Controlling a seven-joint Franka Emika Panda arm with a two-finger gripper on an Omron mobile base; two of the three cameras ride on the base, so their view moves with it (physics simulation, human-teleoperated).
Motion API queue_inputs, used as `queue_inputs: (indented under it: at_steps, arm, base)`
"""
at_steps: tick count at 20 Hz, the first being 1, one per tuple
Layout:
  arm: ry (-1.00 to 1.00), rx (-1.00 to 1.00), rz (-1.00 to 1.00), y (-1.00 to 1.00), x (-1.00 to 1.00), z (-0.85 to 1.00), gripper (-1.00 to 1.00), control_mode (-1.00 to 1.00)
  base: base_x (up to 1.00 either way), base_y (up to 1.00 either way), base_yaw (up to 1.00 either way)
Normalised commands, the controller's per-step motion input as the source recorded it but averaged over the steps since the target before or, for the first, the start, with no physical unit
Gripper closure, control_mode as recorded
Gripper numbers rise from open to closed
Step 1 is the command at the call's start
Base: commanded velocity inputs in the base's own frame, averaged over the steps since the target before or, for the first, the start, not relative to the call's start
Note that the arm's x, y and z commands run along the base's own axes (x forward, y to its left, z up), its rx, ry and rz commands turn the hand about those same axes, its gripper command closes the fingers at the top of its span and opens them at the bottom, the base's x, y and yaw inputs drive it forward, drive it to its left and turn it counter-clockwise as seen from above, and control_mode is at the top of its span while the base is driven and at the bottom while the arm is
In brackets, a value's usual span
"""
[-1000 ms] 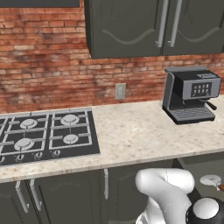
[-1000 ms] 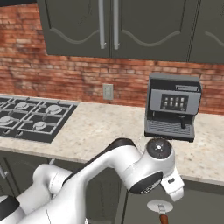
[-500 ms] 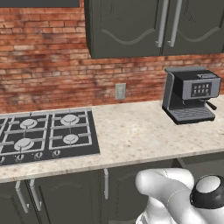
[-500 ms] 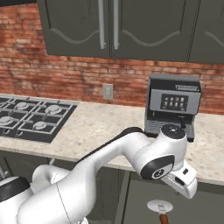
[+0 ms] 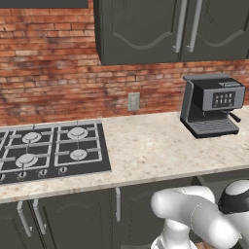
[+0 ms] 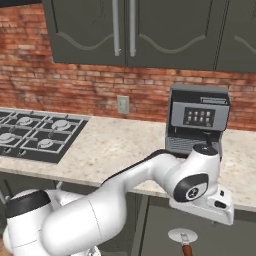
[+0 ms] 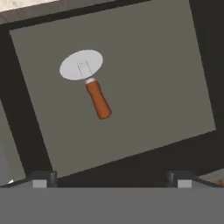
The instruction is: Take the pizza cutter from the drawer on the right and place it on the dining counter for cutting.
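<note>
The pizza cutter (image 7: 89, 81) lies flat on the grey floor of the open drawer (image 7: 144, 87); its round blade points away from the hand. The fingers (image 7: 43, 178) stand wide above it, holding nothing.

My hand camera looks down into the open drawer (image 7: 144, 100), a shallow box with a flat grey floor and dark walls. The cutter (image 7: 89, 81) lies flat on that floor, toward the upper left of my view, well clear of every wall. Its round silvery wheel points up and slightly left in the view; the short reddish-brown handle runs down and a little right from it. It lies alone on the floor, touched by nothing. From the right base camera I see the cutter (image 6: 183, 240) below the worktop edge, wheel up and handle toward the bottom of the picture, on the same grey drawer (image 6: 160, 225) floor.
</note>
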Motion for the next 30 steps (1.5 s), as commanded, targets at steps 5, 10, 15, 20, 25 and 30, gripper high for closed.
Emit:
queue_inputs:
  at_steps: [5, 10, 15, 20, 25, 30]
  arm:
    - [0.06, 0.0, 0.27, -0.09, 0.0, -0.58, -1.0, -1.0]
    - [0.0, 0.0, 0.11, 0.05, 0.0, -0.53, -1.0, -1.0]
    - [0.0, -0.02, 0.01, 0.17, 0.0, -0.44, -1.0, -1.0]
    - [-0.01, -0.02, 0.01, 0.05, 0.0, -0.42, -1.0, -1.0]
    - [0.0, 0.0, 0.0, 0.0, 0.0, -0.26, -1.0, -1.0]
    - [0.0, 0.0, 0.0, 0.0, 0.0, -0.19, -1.0, -1.0]
  base:
    - [0.0, 0.0, 0.0]
    - [0.0, 0.0, 0.0]
    - [0.0, 0.0, 0.0]
    - [0.0, 0.0, 0.0]
    - [0.0, 0.0, 0.0]
    - [0.0, 0.0, 0.0]
